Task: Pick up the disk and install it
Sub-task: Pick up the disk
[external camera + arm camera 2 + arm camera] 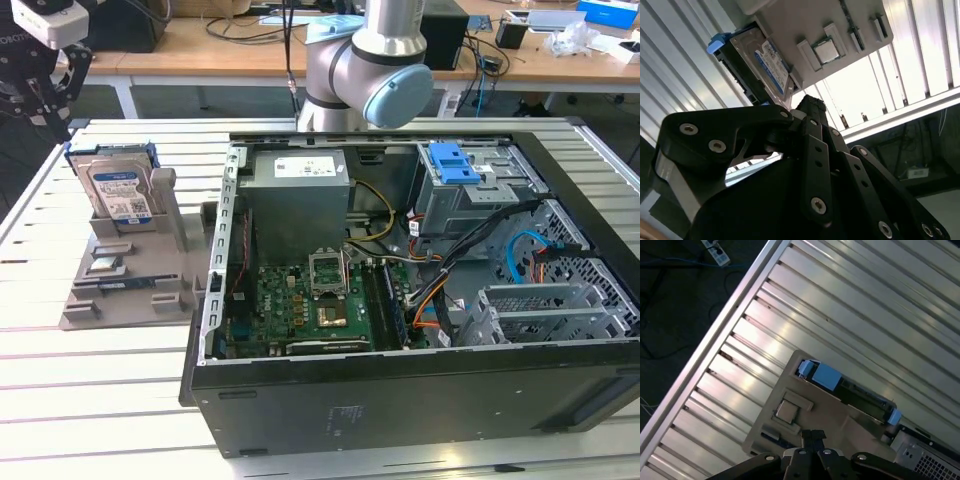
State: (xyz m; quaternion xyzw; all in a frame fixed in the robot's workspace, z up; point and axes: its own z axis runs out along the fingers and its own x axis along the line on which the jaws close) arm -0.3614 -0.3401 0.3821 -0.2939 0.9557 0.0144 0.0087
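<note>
The disk (118,190) stands upright on edge in a grey holder (120,290) on the slatted table, at the exterior view's left, beside the open computer case (400,380). Its silver face carries a white-and-blue label, and a blue bracket edges it. My black gripper (50,105) hangs above and a little to the left of the disk, apart from it and holding nothing. In the second wrist view the disk (762,60) lies beyond the gripper (810,105), whose fingertips meet. In the first wrist view the disk (845,387) and its blue bracket show past the gripper (812,436).
Inside the case are a metal drive cage with a blue latch (455,160), a grey power-supply box (300,200), a green motherboard and cables. The arm's base (370,70) stands behind the case. The holder also carries a small chip (828,51) and other parts. The table edge (715,335) is near.
</note>
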